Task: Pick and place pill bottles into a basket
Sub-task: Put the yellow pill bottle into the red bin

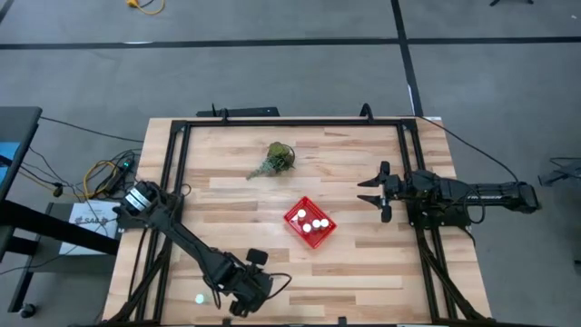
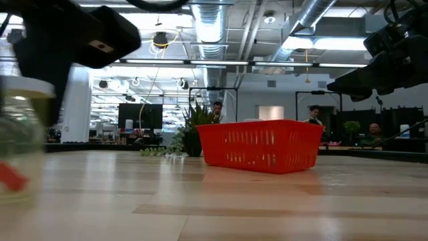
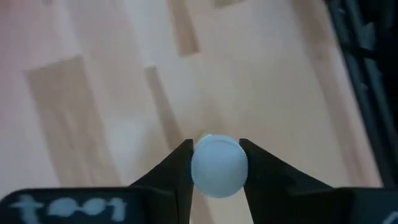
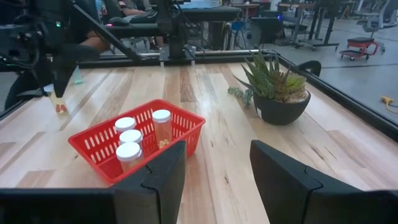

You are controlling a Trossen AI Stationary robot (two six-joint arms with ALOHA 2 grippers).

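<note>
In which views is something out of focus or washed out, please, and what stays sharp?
Low view: the pill bottle close to the lens and the left gripper above it are blurred, while the red basket is sharp; ceiling lights glare. Left wrist view: the white cap and the table look soft and pale. Right wrist view: the basket and potted plant are clear.

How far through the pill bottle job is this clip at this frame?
Four white-capped pill bottles already stand in the red basket. One more bottle sits between the left gripper's fingers at the table's near edge, apparently being grasped; whether it is lifted yet is unclear. The right gripper waits open, empty, beside the basket. That bottle has yet to reach the basket; one further loose bottle is visible.
</note>
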